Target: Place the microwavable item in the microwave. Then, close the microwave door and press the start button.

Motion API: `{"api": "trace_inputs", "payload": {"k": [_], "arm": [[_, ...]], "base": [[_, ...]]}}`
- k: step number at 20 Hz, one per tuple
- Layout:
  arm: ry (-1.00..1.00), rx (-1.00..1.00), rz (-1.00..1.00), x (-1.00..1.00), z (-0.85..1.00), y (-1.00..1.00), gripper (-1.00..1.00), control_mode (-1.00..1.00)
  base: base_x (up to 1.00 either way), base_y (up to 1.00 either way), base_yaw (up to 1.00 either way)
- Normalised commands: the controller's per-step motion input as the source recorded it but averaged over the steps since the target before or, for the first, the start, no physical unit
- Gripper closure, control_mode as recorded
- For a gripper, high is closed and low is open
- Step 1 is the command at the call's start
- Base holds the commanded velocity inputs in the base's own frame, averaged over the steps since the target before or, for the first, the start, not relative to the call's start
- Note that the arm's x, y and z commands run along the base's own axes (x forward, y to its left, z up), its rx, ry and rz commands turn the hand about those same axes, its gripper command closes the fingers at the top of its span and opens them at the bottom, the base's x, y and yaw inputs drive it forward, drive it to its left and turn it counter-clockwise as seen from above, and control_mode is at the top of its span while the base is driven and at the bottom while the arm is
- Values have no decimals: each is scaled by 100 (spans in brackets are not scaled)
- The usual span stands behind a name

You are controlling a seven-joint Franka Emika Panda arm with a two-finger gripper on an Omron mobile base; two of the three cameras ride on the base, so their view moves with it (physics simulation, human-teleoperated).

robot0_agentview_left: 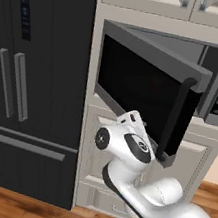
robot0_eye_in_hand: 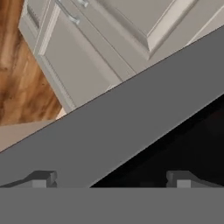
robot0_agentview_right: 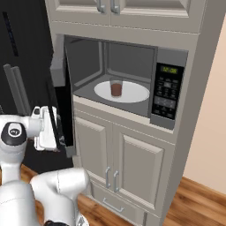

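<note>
One black fridge (robot0_agentview_left: 34, 82) with two bar handles stands left of the one microwave (robot0_agentview_right: 132, 84), which is built into pale cabinets above a wooden floor (robot0_agentview_right: 198, 198). The single microwave door (robot0_agentview_left: 142, 89) hangs half open. My claw (robot0_eye_in_hand: 111, 179), tips apart and empty, sits against the door's grey frame. One cup (robot0_agentview_right: 116, 88) stands upright on the white turntable (robot0_agentview_right: 137, 95) inside the microwave.
</note>
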Motion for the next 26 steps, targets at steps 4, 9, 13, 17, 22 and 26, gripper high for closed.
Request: {"api": "trace_inputs", "payload": {"k": [4, 9, 13, 17, 22, 26], "arm": [[0, 7, -1, 59, 16, -93, -100, -100], [-1, 8, 0, 81, 3, -67, -100, -100], [-1, 8, 0, 77, 14, -38, -100, -100], [-1, 5, 0, 55, 32, -32, -100, -100], [0, 6, 0, 60, 56, -22, -100, -100], [2, 7, 0, 66, 56, -19, -100, -100]], "base": [[0, 0, 0], [0, 0, 0], [0, 0, 0], [0, 0, 0], [0, 0, 0], [0, 0, 0]]}}
